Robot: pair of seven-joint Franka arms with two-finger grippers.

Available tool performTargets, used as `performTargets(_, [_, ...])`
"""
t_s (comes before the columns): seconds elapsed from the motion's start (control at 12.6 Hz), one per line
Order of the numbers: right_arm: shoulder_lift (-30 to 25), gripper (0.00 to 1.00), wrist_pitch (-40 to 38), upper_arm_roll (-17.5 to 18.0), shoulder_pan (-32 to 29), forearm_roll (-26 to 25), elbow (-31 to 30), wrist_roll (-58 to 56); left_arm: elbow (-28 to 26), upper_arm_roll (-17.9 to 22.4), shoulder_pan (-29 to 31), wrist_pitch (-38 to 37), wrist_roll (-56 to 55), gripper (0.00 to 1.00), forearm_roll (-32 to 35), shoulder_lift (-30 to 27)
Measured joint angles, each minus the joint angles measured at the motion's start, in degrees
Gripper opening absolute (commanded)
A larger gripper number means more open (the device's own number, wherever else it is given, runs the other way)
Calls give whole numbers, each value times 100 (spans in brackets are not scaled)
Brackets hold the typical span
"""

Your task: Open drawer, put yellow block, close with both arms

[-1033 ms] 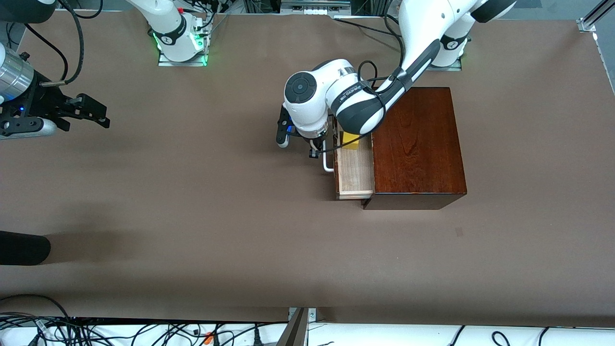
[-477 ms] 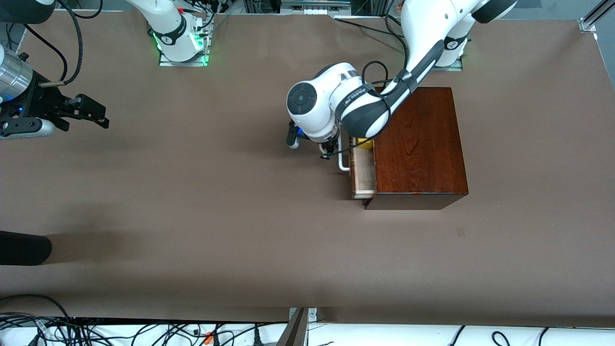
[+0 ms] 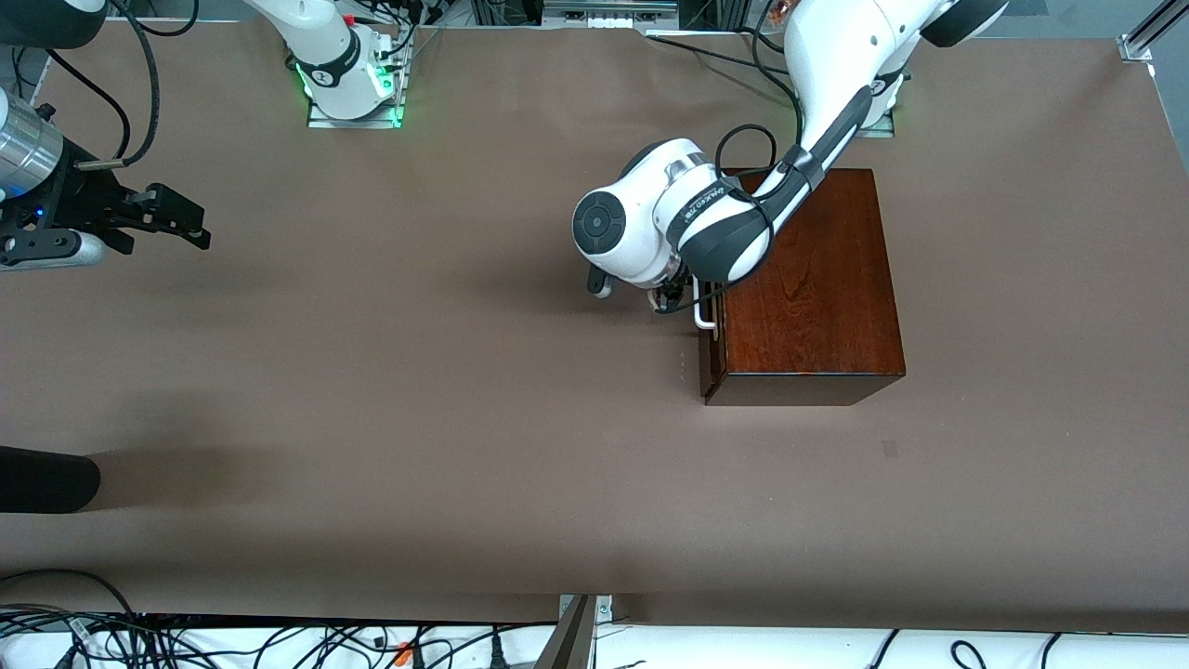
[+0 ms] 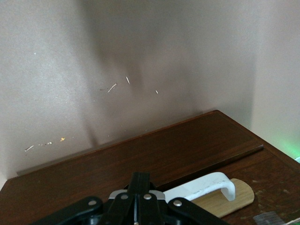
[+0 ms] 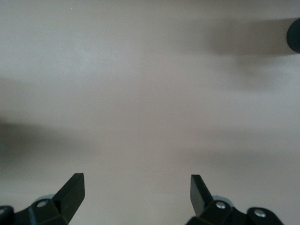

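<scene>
Pushed fully shut now, drawer (image 3: 705,344) sits flush; my left gripper (image 3: 671,299) fingers pinched together at its handle (image 3: 704,316), right gripper (image 3: 176,223) waits spread, empty.

The left gripper (image 3: 676,295) has pushed the drawer (image 3: 708,348) shut.

Left hand (image 3: 671,295) blocks the drawer (image 3: 708,348) front; table (image 3: 372,418) open.

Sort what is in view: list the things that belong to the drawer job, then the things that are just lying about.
Part of the job:
- drawer, pushed shut in the box
- white handle
- left gripper, at the handle, fingers shut
- right gripper, waiting open over bare table at the right arm's end
- yellow block: not visible

Just lying about:
- cables along the table edge nearest the front camera
</scene>
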Motion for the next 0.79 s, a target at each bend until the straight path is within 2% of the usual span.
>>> performTargets(0.08, [0,100,0,-1,-1,0,0,0,3,-6,0,-1,-18,71,1,-8])
performTargets(0.16, [0,100,0,-2,-2,0,0,1,13,-15,0,-3,-96,100,1,-50])
performTargets(0.56, [4,100,0,-17,-9,0,0,2,132,-247,-17,-40,-742,100,1,-1056])
performTargets(0.79, [5,100,0,-20,-12,0,0,2,643,-193,355,-366,-865,100,-328,-1530])
